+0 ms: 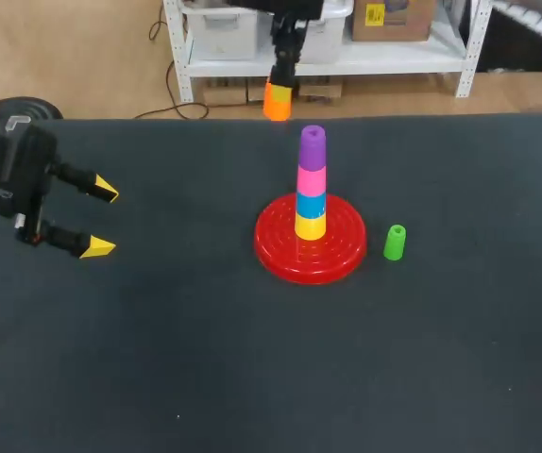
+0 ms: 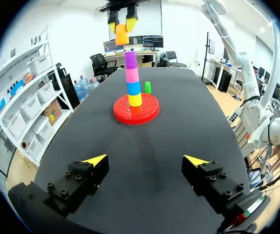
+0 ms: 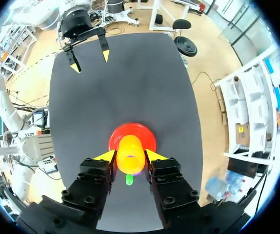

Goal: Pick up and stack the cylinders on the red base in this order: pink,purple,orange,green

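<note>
The right gripper [image 3: 130, 157] is clamped on a short orange plastic cylinder [image 1: 277, 100], one yellow-tipped finger on each side. It holds the cylinder high in the air, pointing straight down. Directly beneath the gripper stands the tower: a round red plastic base [image 1: 273, 253] carrying a yellow cylinder [image 1: 311, 226], a blue cylinder [image 1: 311, 205], a pink cylinder [image 1: 312, 179] and a purple cylinder [image 1: 313, 146] on top.

The orange piece appears to be held above the purple one because it is next in the order. The height probably leaves room to line it up before lowering. The small green plastic cylinder [image 1: 395, 243] stands upright on the black table [image 1: 158, 359], just beside the base and below the gripper, likely waiting as the last piece.

The left gripper [image 1: 101, 219] holds nothing and its fingers are spread wide. It sits tilted, some way above the table, with the tower well ahead of its fingertips.
</note>
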Controlling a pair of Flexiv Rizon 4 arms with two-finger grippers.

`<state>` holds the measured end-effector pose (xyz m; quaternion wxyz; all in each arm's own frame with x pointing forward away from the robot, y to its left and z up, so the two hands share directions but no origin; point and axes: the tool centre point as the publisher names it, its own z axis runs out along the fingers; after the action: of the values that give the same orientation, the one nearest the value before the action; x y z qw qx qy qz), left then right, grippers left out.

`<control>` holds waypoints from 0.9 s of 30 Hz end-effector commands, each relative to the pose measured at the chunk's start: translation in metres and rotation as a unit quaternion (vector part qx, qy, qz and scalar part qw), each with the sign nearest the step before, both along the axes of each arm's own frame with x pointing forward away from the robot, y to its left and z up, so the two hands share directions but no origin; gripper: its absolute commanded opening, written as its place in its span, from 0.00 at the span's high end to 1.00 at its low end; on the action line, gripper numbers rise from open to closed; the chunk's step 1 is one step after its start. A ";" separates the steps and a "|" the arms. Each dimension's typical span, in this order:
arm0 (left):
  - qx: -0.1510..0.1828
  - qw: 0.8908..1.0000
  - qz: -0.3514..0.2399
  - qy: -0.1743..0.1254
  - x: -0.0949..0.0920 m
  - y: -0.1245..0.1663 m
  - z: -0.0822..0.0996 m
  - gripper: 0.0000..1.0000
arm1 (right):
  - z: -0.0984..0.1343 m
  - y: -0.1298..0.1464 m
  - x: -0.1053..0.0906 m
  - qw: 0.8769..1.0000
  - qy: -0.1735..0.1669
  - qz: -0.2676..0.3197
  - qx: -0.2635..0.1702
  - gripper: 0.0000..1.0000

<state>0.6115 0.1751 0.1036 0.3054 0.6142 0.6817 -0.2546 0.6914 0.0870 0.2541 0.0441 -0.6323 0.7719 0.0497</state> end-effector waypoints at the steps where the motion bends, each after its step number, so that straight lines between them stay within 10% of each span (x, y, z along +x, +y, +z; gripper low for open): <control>1: -0.002 1.000 0.000 -0.002 0.000 0.001 -0.001 0.00 | 0.004 -0.016 -0.015 0.999 -0.045 -0.017 0.014 1.00; 27: -0.002 1.000 0.000 -0.002 0.000 0.001 -0.001 0.00 | -0.023 -0.038 -0.006 0.998 -0.012 -0.049 -0.025 1.00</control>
<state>0.6115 0.1751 0.1036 0.3054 0.6142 0.6817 -0.2546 0.6826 0.0466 0.2314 0.0425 -0.5950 0.8023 0.0207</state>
